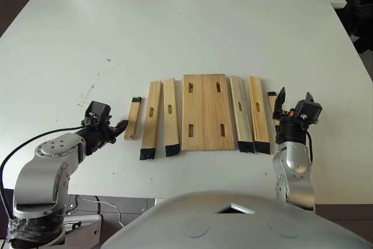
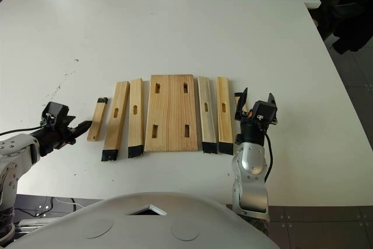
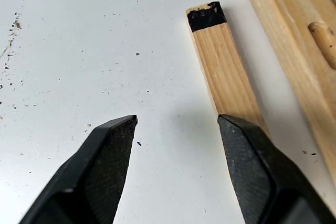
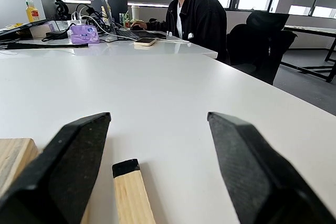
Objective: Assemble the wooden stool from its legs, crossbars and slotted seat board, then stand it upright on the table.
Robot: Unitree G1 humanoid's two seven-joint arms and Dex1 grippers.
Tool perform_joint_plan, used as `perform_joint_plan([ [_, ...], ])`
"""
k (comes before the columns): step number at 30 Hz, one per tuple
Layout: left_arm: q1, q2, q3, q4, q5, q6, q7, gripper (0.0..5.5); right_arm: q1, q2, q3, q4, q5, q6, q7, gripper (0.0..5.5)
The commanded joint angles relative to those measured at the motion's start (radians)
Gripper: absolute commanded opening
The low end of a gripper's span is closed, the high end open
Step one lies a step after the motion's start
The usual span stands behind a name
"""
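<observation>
Lying flat in a row on your white table (image 1: 175,39): slotted seat board (image 1: 204,112) mid-row, two legs (image 1: 151,119) on each side; your left gripper (image 3: 177,121) jaws wide, at near end of left crossbar (image 1: 133,118); your right gripper (image 1: 295,97) jaws wide, just beside right crossbar (image 4: 128,182).

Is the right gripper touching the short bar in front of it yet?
Apart. In the right wrist view the short bar lies below the open right gripper, with bare table showing between it and each finger.
</observation>
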State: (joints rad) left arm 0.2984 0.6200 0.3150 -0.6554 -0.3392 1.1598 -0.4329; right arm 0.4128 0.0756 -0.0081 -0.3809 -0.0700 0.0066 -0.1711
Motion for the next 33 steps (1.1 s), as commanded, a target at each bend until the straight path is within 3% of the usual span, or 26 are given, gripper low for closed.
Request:
perform_joint_plan([
  [1,-0.035,-0.009,0.004,0.002,-0.047,-0.006,-0.029,2.85,-0.02,0.014,0.01,0.002,-0.013,0.002,-0.01,3.42],
  [17,-0.009,0.057,-0.056,0.102,-0.099,0.035,-0.098,2.85,-0.091,0.003,0.033,0.022,-0.037,0.006,-0.017,3.42],
  [28,0.005,0.12,-0.115,0.229,-0.058,-0.037,-0.11,2.85,-0.079,0.001,0.04,0.007,-0.036,0.012,-0.028,3.42],
  [33,0.026,0.141,-0.109,0.297,-0.06,-0.087,-0.139,2.09,-0.09,-0.002,0.028,-0.015,-0.034,0.024,-0.036,3.4],
])
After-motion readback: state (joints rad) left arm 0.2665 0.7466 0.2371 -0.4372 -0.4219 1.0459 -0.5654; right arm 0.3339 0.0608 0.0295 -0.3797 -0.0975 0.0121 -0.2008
